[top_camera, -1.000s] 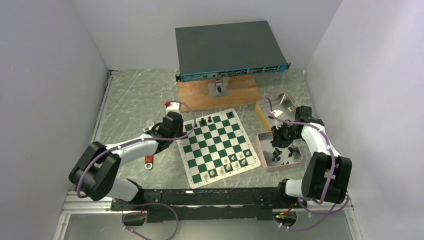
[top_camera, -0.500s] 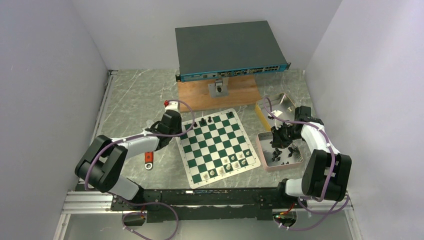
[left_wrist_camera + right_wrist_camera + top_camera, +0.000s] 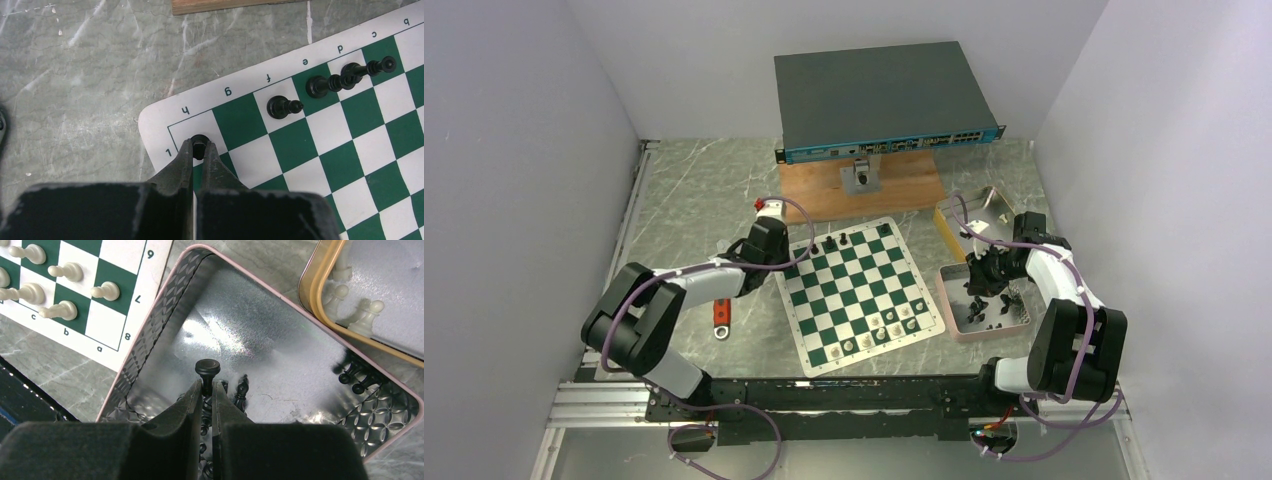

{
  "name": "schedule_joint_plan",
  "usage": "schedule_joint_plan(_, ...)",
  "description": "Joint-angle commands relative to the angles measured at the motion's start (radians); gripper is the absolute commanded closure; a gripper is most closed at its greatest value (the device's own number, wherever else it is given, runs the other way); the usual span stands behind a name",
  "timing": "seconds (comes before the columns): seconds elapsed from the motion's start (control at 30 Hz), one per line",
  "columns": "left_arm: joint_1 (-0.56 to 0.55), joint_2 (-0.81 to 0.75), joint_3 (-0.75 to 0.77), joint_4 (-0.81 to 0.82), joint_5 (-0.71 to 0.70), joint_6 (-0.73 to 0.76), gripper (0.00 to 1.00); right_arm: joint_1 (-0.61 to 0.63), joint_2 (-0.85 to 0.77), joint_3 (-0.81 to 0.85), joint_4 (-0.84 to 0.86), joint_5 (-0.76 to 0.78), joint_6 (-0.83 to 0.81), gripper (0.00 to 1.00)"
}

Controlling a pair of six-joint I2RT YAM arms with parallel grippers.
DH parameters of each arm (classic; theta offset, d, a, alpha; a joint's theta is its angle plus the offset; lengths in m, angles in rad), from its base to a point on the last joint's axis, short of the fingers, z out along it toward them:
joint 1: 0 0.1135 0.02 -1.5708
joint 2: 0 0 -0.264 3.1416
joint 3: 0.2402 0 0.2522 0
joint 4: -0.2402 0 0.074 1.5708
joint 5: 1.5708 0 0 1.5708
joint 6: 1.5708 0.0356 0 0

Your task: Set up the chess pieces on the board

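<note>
— Left gripper (image 3: 200,147): what is it doing?
— It is closed on a black chess piece (image 3: 199,141) at the h1 corner square of the board (image 3: 325,121). The top view hides that piece under the arm, so only the wrist view shows it.
— And the right gripper (image 3: 206,385)?
— Just beside the board's numbered edge, over the pink tray (image 3: 150,335), clamped on the stem of a black pawn (image 3: 207,368). The pawn's long axis runs along the fingers, flat base pointing past the fingertips.
</note>
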Motion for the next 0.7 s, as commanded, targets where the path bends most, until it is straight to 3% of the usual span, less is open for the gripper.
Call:
schedule_joint_plan(0.0, 0.005, 0.012, 0.042, 0.028, 0.009, 0.021, 1.0, 0.003, -0.002, 0.005, 0.016, -0.003, 0.011, 0.89)
schedule_joint_plan(0.4, 0.007, 0.041, 0.06, 0.01, -0.013, 0.036, 0.97, 0.003, -0.003, 0.004, 0.012, -0.006, 0.007, 0.89)
schedule_joint_plan(0.67, 0.007, 0.05, 0.067, -0.002, -0.024, 0.039, 0.81, 0.003, -0.002, 0.005, 0.012, -0.006, 0.006, 0.89)
